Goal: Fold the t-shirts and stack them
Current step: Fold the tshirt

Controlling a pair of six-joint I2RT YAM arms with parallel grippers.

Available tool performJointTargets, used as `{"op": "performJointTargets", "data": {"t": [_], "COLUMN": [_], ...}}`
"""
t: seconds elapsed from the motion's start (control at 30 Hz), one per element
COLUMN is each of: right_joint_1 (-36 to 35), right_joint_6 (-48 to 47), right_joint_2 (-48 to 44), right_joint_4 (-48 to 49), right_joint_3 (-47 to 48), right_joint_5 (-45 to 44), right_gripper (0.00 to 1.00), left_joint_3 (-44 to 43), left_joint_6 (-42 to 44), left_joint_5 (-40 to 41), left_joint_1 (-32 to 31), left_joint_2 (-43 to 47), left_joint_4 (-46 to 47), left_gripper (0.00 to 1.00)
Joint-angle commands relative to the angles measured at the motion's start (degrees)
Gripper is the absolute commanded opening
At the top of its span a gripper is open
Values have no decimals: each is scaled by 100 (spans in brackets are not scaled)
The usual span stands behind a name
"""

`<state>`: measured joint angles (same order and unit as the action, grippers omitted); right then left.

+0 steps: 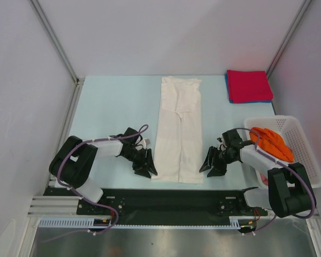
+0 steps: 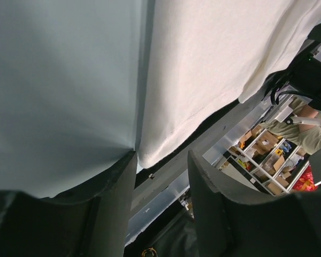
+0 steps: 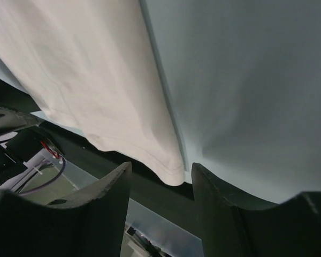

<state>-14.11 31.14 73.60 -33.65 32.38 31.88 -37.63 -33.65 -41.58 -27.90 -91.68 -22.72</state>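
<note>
With left gripper point(image 1: 145, 169) and right gripper point(image 1: 211, 165) parted and empty at the white trouser point(image 1: 177, 128) hem corners, lower centre, uneven closure means you skew the fold.

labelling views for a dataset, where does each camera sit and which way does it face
top external: above and behind the bases, looking down at the white trousers; both arms, left pincer and right pincer show.
left wrist: on the left arm, low, facing the trousers' near left corner; its two fingers show.
right wrist: mirrored, at the near right corner; its fingers show.
shared: both wrist views see the trousers' near hem.
</note>
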Motion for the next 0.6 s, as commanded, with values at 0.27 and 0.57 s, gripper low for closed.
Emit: {"op": "performJointTargets", "data": {"t": [0.27, 0.57], "right_joint_1": [-373, -479], "right_joint_6": [437, 665], "right_joint_2": [303, -106], "right_joint_4": [649, 389], "right_joint_3": [-408, -733], "right_joint_5": [-50, -199], "right_gripper": [51, 0], "left_joint_3": [256, 378], "left_joint_6": [271, 131], "left_joint_5": [616, 371], "left_joint_1": [-58, -58], "left_joint_2": [-421, -246], "left_joint_4": [312, 427], "left_gripper": [31, 0]}}
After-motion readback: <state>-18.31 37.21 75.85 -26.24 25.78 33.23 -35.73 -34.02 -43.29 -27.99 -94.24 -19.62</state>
